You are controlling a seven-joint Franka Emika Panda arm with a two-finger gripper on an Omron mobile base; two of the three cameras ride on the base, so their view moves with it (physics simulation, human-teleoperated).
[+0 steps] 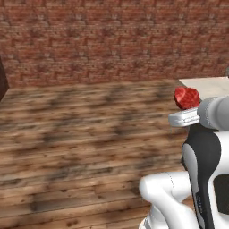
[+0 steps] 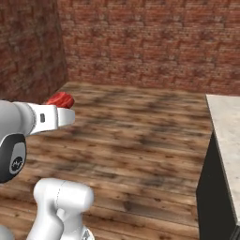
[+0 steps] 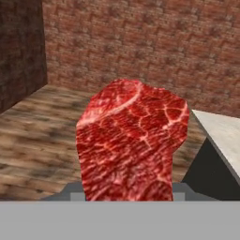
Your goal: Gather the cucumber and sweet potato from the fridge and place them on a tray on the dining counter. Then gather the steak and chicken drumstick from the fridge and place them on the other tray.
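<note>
A raw red steak (image 3: 131, 140) with white marbling stands upright between the jaws of my gripper (image 3: 129, 194), which is shut on its lower end. From the left base view, the steak (image 1: 186, 97) sticks up above the white hand, held in the air over the wooden floor, with the gripper (image 1: 188, 107) just below it. In the right base view the steak (image 2: 61, 99) shows behind the hand at the left, gripper (image 2: 62, 106) beneath it. The fingertips show on either side of the meat's lower end.
A pale stone counter (image 2: 227, 126) with a dark side stands at the right; its corner (image 1: 205, 85) lies just beyond the steak, and it shows as the counter (image 3: 220, 133) in the hand view. Brick walls close the far side. Open wooden floor (image 1: 89, 134) spreads left.
</note>
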